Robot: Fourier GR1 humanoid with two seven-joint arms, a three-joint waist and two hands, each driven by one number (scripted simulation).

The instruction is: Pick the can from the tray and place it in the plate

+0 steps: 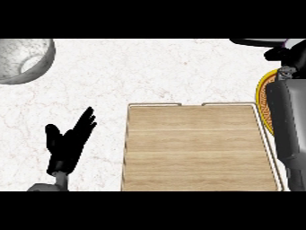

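— Wooden tray [198,148] at the counter's near edge is bare; where's the can?

— Can't see it. Right hand [299,54] shows just beyond the plate [264,96] at the right edge, fingers unreadable; probably nearly placed. Left hand [70,137] rests, fingers straight.

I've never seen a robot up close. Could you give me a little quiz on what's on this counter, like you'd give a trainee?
1. True or false: a can stands on the wooden tray.
2. The left hand is: A) open, on the counter side left of the tray; B) curled round a can; C) lying flat on the tray.
3. Fill in: the right forearm hides much of the yellow-rimmed ____ at the view's right edge.

Key: 1 false, no can shows on the tray; 2 A; 3 plate.
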